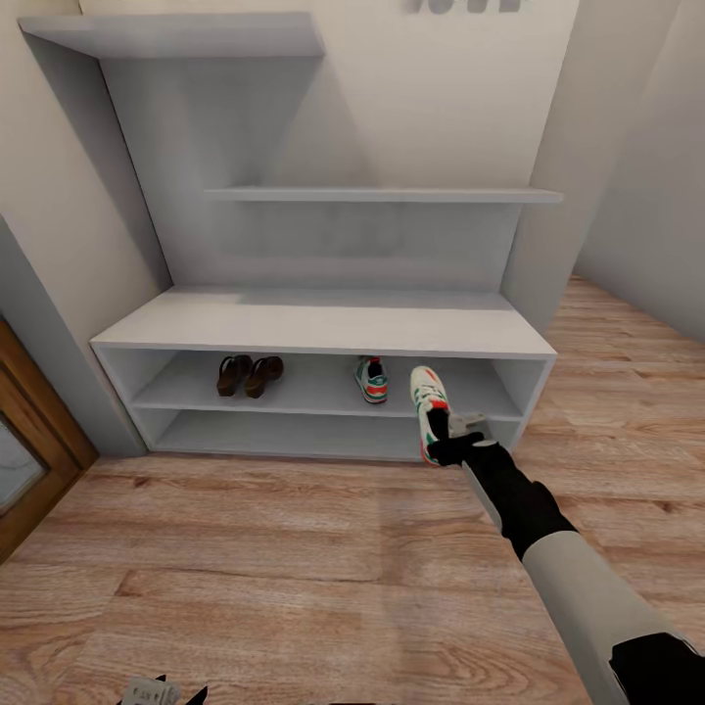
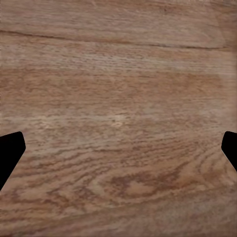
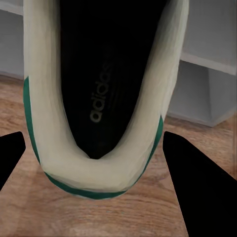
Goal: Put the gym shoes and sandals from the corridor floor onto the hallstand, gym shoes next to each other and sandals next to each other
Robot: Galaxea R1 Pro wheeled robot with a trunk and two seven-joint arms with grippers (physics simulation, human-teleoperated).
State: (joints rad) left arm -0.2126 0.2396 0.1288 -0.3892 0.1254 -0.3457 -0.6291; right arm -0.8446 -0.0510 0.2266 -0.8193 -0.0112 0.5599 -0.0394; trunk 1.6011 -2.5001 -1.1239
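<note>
looking at the bottom edge of the head view, you can see your left gripper poking in at the lower left, low over the corridor floor. in the left wrist view its dark fingertips sit at opposite edges of the picture, spread wide, with bare wood-grain planks between them and nothing held.

your right arm runs up from the lower right corner of the head view toward the middle right. your right gripper is pinching the heel end of a gym shoe, which hangs above the floor just in front of the hallstand, toe pointing toward the open shelves. in the right wrist view the held gym shoe fills the upper centre: cream collar, green trim, dark lining with lettering, and the two black fingers flank its heel, with the hallstand's white shelf edges behind at the upper right.

farther back, the second gym shoe rests on the upper shelf of the hallstand, just left of the held one in the frame and apart from it. the two sandals sit side by side on that same shelf, toward the centre left, well apart from the sneaker. above, a thin wall shelf crosses the upper middle of the frame.
</note>
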